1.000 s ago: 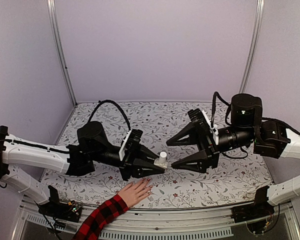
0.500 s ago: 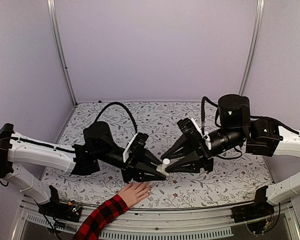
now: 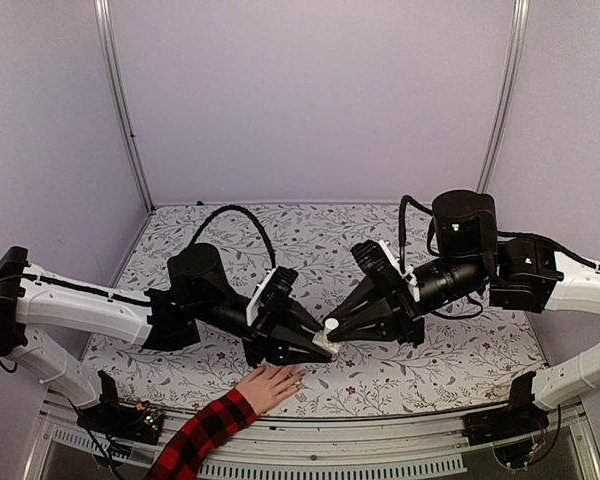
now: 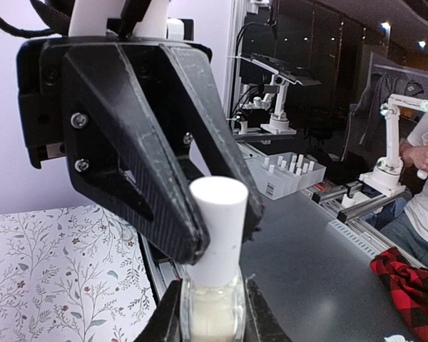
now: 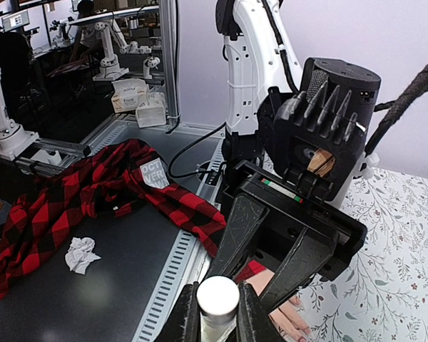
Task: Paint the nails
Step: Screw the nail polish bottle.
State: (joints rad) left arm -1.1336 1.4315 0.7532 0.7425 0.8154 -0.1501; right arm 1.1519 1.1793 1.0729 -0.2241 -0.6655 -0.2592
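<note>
A small clear bottle [image 3: 323, 346] of pale liquid with a white cap [image 3: 331, 325] hangs over the table's front middle. My left gripper [image 3: 318, 348] is shut on the glass body [image 4: 212, 313]. My right gripper [image 3: 336, 327] is shut on the cap [image 5: 217, 296], coming from the right, and its black fingers [image 4: 150, 185] meet the cap [image 4: 217, 224] in the left wrist view. Just below the bottle a light-skinned hand [image 3: 271, 385] in a red-and-black plaid sleeve [image 3: 202, 432] lies flat. Its nails [image 3: 297, 375] are tiny at the fingertips. The hand [image 5: 284, 315] is partly hidden behind the left gripper [image 5: 285, 235].
A floral cloth [image 3: 450, 360] covers the table, with a slotted metal rail [image 3: 380, 462] along the near edge. Both arms meet above the front middle, close over the hand. Off the table lie a crumpled tissue [image 5: 79, 254] and a rack of white parts [image 4: 285, 174].
My right gripper has moved left to the bottle and closed its wide-open jaws on the white cap. The left gripper shifted slightly right and down with the bottle. The hand stayed put.
</note>
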